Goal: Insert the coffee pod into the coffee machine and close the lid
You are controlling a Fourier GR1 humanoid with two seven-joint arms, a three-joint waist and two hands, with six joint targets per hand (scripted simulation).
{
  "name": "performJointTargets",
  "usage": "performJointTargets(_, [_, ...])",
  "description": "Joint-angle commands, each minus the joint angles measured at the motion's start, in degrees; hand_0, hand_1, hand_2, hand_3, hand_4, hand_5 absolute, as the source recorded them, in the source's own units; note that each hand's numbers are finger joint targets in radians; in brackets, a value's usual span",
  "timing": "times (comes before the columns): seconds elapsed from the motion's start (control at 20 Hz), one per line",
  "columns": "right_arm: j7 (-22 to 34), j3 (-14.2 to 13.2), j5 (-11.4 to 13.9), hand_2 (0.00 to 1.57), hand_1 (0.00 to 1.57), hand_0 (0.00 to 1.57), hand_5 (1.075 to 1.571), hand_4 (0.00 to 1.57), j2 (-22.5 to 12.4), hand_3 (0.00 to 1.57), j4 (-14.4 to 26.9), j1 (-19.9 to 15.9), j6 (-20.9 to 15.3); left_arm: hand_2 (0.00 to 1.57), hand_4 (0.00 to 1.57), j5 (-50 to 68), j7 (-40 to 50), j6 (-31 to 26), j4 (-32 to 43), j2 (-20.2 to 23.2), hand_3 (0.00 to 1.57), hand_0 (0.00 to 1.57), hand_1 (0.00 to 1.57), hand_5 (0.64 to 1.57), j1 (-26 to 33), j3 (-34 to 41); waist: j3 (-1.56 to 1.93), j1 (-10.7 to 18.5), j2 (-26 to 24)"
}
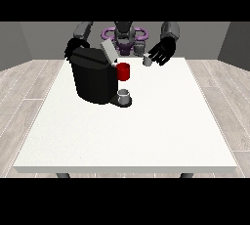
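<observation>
While lid (108, 52) stands raised on coffee machine (93, 75), I judge task early: pod not inserted, lid not closed. Hand at view's right (162, 51) has fingers curled round coffee pod (147, 60), held above table (127, 131) near far edge, beside machine. Hand at view's left (72, 48) half hidden behind machine; cannot tell fingers. Red pod holder sits on machine's front. I see open room toward camera.

Bare indoor room arranged as a plain test or demonstration space, indicated by grey walls (234, 43), pale wood-plank floor (29, 84), and a single large white tabletop (146, 131) bearing a black coffee machine (93, 79) as its one domestic appliance.
</observation>
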Motion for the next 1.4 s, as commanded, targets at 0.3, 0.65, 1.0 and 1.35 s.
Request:
performJointTargets(0.3, [0.8,0.3,0.8,0.00,0.00,0.00,1.571,0.51,-0.7,0.00,-1.4,-3.4,-0.5,1.25,0.49,0.5,5.7,-0.7,-0.2,2.0,1.19,1.21,1.21,1.571,-10.2,3.6,0.00,-4.4,3.9])
performJointTargets(0.65, [0.3,2.7,3.4,0.00,0.00,0.00,1.571,0.46,0.9,0.00,-3.1,-4.0,-2.5,1.33,0.52,0.2,5.6,-1.8,1.0,3.2,1.27,1.28,1.28,1.571,-14.1,4.3,0.00,-6.5,7.0])
performJointTargets(1.0, [3.7,2.7,2.8,0.00,0.00,0.00,1.571,0.52,0.8,0.00,-6.1,-4.4,-2.7,1.33,0.49,0.0,5.1,-2.0,2.6,4.2,1.24,1.31,1.31,1.571,-14.9,5.2,-0.01,-7.7,6.8])
performJointTargets(1.35, [-0.7,1.1,1.4,0.00,0.00,0.00,1.571,0.51,-0.1,0.00,-3.3,-2.2,-0.9,1.33,0.51,-1.6,8.3,-1.4,2.2,0.5,1.23,1.32,1.32,1.571,-15.2,3.5,0.02,-7.6,6.8])
